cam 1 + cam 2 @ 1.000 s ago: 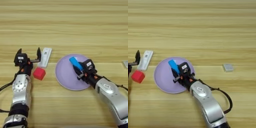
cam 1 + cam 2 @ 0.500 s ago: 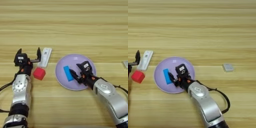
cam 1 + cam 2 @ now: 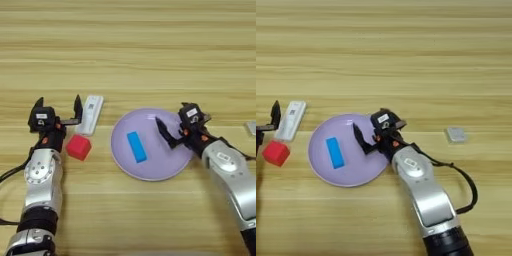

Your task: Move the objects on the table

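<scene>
Blue bar (image 3: 136, 146) lies flat on the lilac plate (image 3: 125, 165), left of centre, touching nothing else; right gripper (image 3: 172, 131) sits over the plate's right part, fingers apart and empty. Left gripper (image 3: 57, 111) hangs with fingers spread just beyond and left of the red cube (image 3: 78, 147), beside the white rectangular device (image 3: 90, 114).

Risks for you to weigh: the right fingers are low over the plate; a careless retreat could drag the rim and shift plate and bar together; the left fingers could nudge the device while closing on the cube.

Materials: bar thin, flat, smooth-looking; cube small, matte, sharp-edged; plate round, shallow, smooth; table (image 3: 150, 50) light wood, long grain streaks; a small grey square (image 3: 456, 134) lies well apart to the right.
</scene>
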Action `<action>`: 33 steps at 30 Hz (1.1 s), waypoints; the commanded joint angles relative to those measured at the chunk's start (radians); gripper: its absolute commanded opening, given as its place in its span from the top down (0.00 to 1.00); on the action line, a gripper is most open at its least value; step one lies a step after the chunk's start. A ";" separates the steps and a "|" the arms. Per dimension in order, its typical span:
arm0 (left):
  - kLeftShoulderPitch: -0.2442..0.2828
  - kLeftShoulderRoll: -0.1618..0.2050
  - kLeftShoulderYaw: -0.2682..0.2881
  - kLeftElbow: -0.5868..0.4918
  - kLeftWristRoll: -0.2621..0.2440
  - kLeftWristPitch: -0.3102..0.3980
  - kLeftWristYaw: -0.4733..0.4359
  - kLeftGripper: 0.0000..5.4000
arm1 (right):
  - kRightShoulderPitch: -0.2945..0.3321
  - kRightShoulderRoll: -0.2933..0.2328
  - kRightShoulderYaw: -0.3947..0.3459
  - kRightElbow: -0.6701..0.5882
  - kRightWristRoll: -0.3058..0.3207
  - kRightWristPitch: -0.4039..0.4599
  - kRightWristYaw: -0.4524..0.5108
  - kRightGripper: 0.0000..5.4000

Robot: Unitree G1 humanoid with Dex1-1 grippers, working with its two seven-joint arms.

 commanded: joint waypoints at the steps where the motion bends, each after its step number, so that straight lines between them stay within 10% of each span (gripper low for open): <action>1: -0.008 0.007 0.002 0.009 0.001 0.009 -0.003 0.00 | -0.019 -0.003 -0.014 0.022 -0.019 -0.019 -0.013 0.00; 33: 0.008 -0.001 -0.004 -0.019 0.004 0.014 0.005 0.00 | -0.098 -0.087 -0.060 0.287 -0.142 -0.006 -0.024 0.00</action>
